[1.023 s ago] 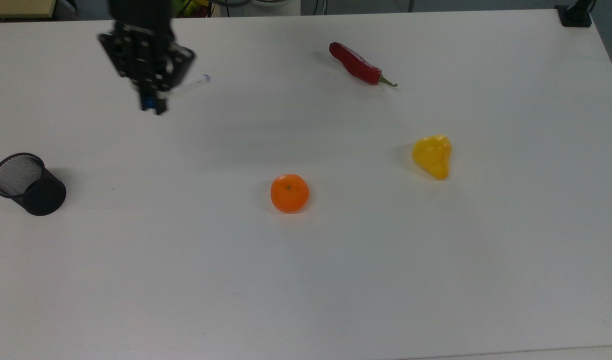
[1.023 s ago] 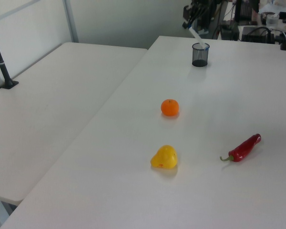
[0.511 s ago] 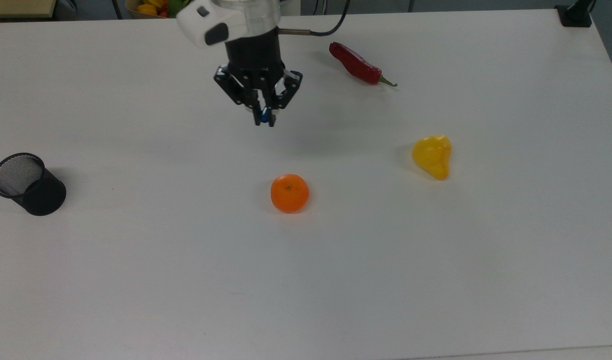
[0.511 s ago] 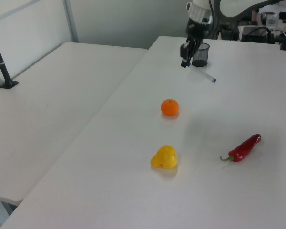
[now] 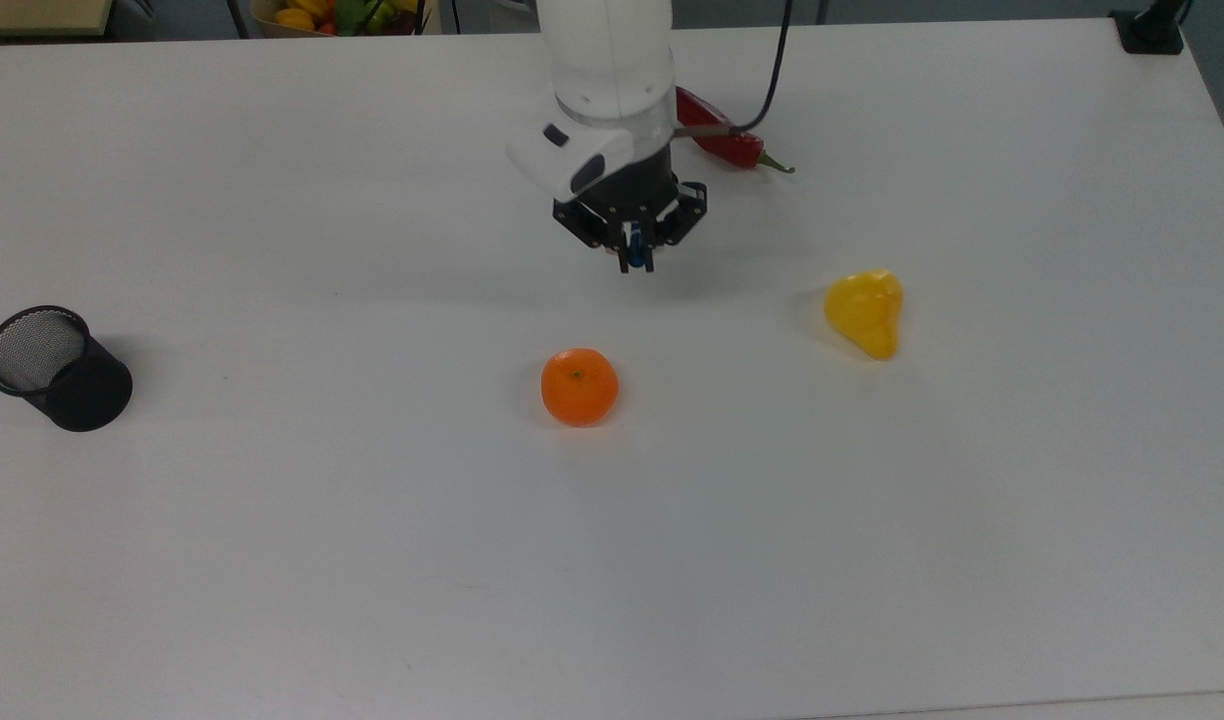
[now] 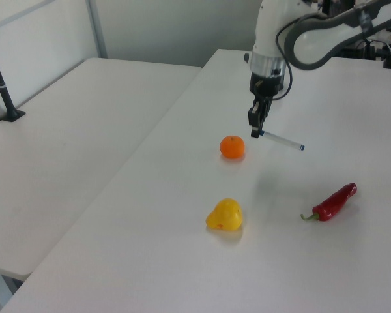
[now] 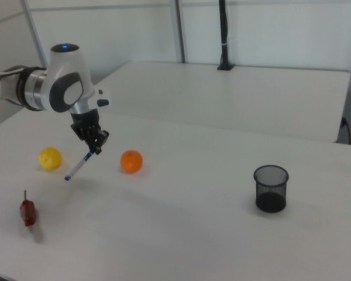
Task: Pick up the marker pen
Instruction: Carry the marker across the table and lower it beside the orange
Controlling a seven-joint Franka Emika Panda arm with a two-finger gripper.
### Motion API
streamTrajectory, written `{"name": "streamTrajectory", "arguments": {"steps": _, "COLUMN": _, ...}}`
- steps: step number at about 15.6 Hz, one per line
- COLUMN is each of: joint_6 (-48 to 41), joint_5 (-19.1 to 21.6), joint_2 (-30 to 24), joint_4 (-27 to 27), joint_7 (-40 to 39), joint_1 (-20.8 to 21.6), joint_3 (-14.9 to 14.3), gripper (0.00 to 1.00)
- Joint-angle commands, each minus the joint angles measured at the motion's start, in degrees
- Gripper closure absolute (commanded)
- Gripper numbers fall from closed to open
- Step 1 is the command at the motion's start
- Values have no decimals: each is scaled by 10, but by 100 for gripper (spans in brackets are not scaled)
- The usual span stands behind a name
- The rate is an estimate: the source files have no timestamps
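Going by the orange (image 5: 580, 386) as my landmark. In the top view I've got the gripper (image 5: 636, 262) hanging above the white table (image 5: 272, 560), up and a bit to the top view's right of the orange. The fingers are pinched in on something blue; from this angle I think that's the cap end of the marker pen (image 5: 634, 255), but it's mostly hidden under the wrist. The red chili (image 5: 722, 140) pokes out behind the arm, farther from the orange, the yellow pepper (image 5: 865, 311) sits off to the top view's right, and the black mesh cup (image 5: 52, 368) is way over on the top view's left.

Left view is clearer: gripper (image 6: 255, 134) just above and right of the orange (image 6: 232, 147), closed on one end of the marker pen (image 6: 281, 141), which sticks out nearly level toward the left view's right, off the table.

Right view: gripper (image 7: 96, 148) to the left of the orange (image 7: 131, 161), pen (image 7: 78, 167) slanting down-left from it, clear of the table.
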Motion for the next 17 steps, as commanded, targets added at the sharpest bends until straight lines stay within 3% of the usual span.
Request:
{"name": "streamTrajectory", "arguments": {"steps": 1, "joint_6": 59, "joint_5": 15, "joint_2": 14, "joint_4": -15, "joint_7": -12, "joint_1": 9, "joint_3": 5, "gripper": 99}}
{"name": "streamTrajectory", "arguments": {"steps": 7, "joint_6": 149, "joint_5": 3, "joint_2": 76, "joint_4": -17, "joint_7": -12, "joint_1": 16, "joint_3": 4, "gripper": 98}}
{"name": "streamTrajectory", "arguments": {"steps": 10, "joint_6": 173, "joint_5": 3, "joint_2": 82, "joint_4": -17, "joint_7": -12, "joint_1": 14, "joint_3": 5, "gripper": 89}}
{"name": "streamTrajectory", "arguments": {"steps": 11, "joint_6": 173, "joint_5": 3, "joint_2": 86, "joint_4": -16, "joint_7": -13, "joint_1": 14, "joint_3": 4, "gripper": 79}}
{"name": "streamTrajectory", "arguments": {"steps": 13, "joint_6": 170, "joint_5": 3, "joint_2": 86, "joint_4": -16, "joint_7": -12, "joint_1": 13, "joint_3": 5, "gripper": 26}}
{"name": "streamTrajectory", "arguments": {"steps": 15, "joint_6": 171, "joint_5": 3, "joint_2": 86, "joint_4": -15, "joint_7": -12, "joint_1": 12, "joint_3": 4, "gripper": 6}}
{"name": "streamTrajectory", "arguments": {"steps": 17, "joint_6": 170, "joint_5": 3, "joint_2": 85, "joint_4": -14, "joint_7": -13, "joint_1": 12, "joint_3": 5, "gripper": 0}}
